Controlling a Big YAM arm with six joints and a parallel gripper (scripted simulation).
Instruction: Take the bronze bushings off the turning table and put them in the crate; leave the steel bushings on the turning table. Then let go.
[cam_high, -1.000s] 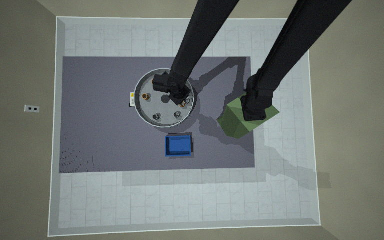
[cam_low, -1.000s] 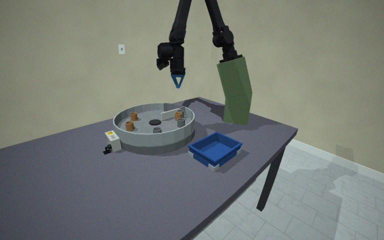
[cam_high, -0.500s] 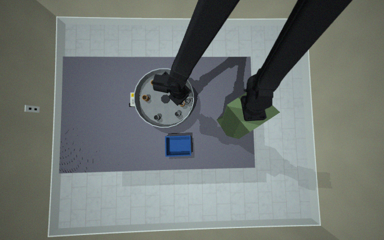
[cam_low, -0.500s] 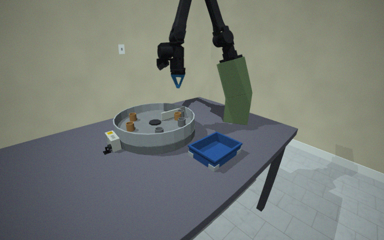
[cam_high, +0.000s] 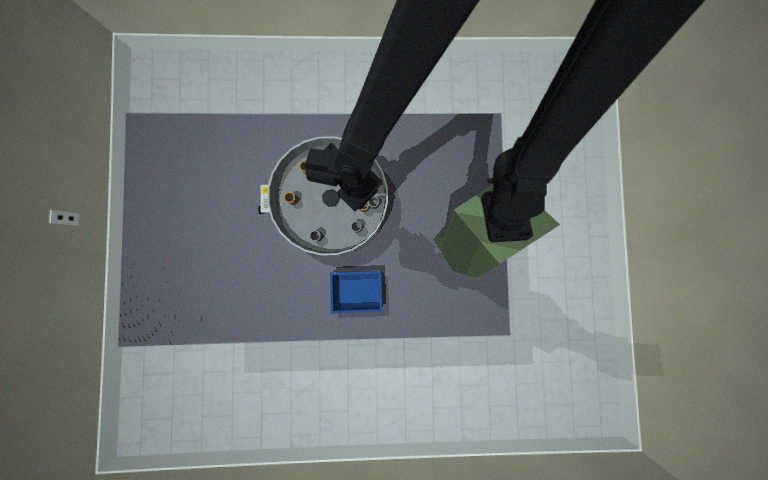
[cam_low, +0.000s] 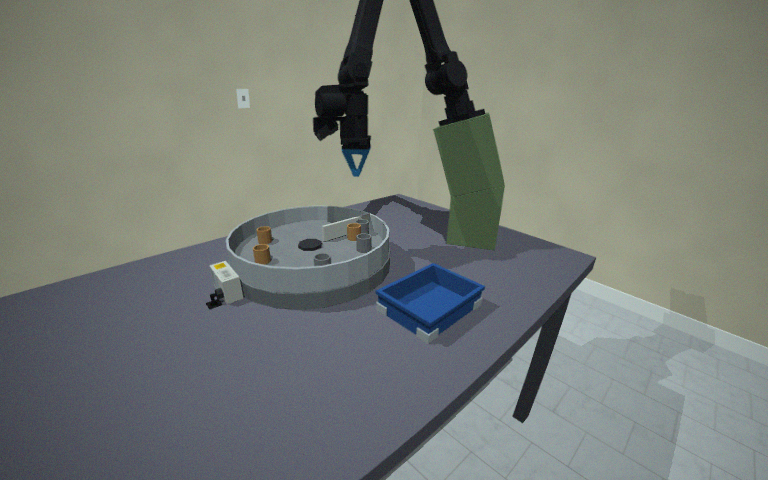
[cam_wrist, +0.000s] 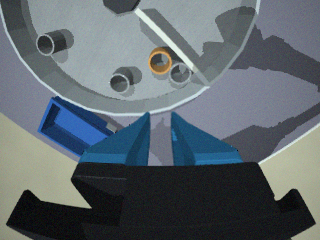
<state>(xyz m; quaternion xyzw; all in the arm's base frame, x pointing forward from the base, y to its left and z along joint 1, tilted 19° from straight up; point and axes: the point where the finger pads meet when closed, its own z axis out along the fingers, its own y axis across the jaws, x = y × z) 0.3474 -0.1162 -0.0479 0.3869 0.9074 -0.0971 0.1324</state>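
Observation:
The grey turning table (cam_high: 329, 195) (cam_low: 308, 249) carries three bronze bushings (cam_low: 263, 233) (cam_low: 261, 253) (cam_low: 353, 230) and three steel bushings (cam_low: 363, 242) (cam_low: 322, 259) (cam_low: 362, 224). My gripper (cam_low: 355, 172) hangs high above the table's right side. Its blue fingers stand a narrow gap apart with nothing between them. In the wrist view one bronze bushing (cam_wrist: 160, 62) stands by the white diverter bar (cam_wrist: 170, 40), next to a steel bushing (cam_wrist: 180, 76). The blue crate (cam_high: 356, 290) (cam_low: 430, 295) is empty and sits in front of the turning table.
The arm's green base block (cam_low: 472, 181) stands at the back right of the table. A small white control box (cam_low: 225, 280) sits against the turning table's left rim. A dark hub (cam_low: 309, 244) marks the table's centre.

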